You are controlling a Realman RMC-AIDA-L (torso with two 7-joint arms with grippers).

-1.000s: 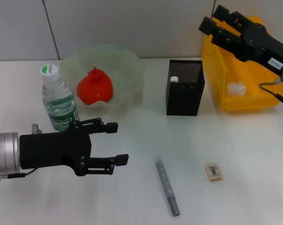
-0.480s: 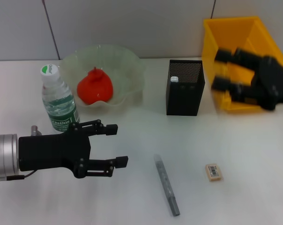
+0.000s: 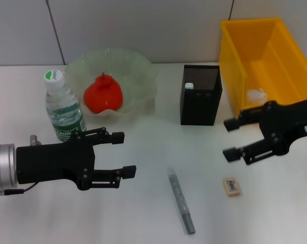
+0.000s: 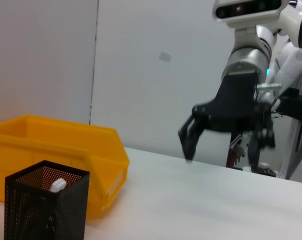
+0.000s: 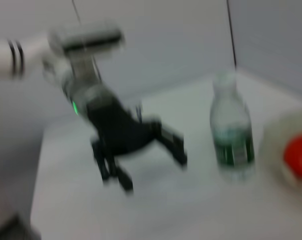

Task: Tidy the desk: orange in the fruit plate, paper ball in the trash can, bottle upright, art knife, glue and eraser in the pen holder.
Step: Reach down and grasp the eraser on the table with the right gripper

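Eraser [image 3: 232,186] beside art knife [image 3: 181,201], right gripper [image 3: 232,139] above

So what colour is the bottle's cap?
The cap is white with a green mark on top, clearest in the head view.

White desk [image 3: 143,213], grey panelled wall [image 3: 143,25] behind

Head camera looks down over the desk [image 3: 143,213]; low wrist cameras face each other across it
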